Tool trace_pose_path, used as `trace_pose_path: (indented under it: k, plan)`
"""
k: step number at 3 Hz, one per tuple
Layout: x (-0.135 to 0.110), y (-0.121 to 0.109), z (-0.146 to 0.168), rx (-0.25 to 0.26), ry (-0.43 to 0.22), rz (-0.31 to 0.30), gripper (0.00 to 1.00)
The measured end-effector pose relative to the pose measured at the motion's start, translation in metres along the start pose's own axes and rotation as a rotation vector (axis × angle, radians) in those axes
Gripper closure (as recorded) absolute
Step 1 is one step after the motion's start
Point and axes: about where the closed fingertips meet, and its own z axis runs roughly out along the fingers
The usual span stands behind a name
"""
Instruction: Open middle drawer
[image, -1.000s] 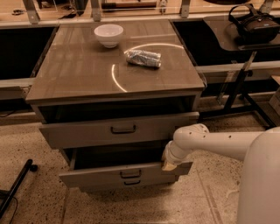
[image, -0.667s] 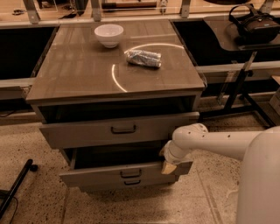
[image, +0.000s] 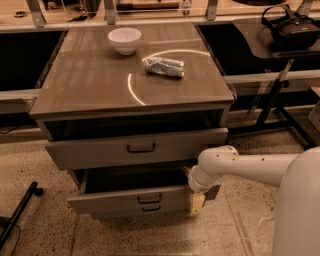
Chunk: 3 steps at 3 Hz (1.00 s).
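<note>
The middle drawer (image: 110, 200) is a grey-brown front with a small dark bar handle (image: 149, 198). It stands pulled out from the cabinet, and its dark inside shows above the front. My gripper (image: 196, 203) is at the right end of this drawer front, low against its corner, at the end of my white arm (image: 240, 167), which reaches in from the right. Above it is the taller, wider drawer front (image: 100, 150) with the bigger handle. Below it, a sliver of the smallest drawer front (image: 150, 208) shows.
On the cabinet top (image: 90, 85) stand a white bowl (image: 124, 39) and a crumpled silver packet (image: 164, 67). A side table with a black headset (image: 292, 27) is at the right, its legs near my arm. A black pole (image: 17, 215) lies on the floor at the left.
My gripper has shifted slightly sideways at the right end of the middle drawer front. The drawer stays pulled out about the same.
</note>
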Motion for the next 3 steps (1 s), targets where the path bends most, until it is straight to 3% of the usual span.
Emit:
trace_pose_path:
  k: [1,2,3]
  plan:
    - [0.001,0.017,0.005,-0.038,0.002,-0.016,0.00]
    - [0.000,0.033,0.005,-0.090,0.022,-0.032,0.25]
    - [0.001,0.041,0.001,-0.110,0.031,-0.036,0.50]
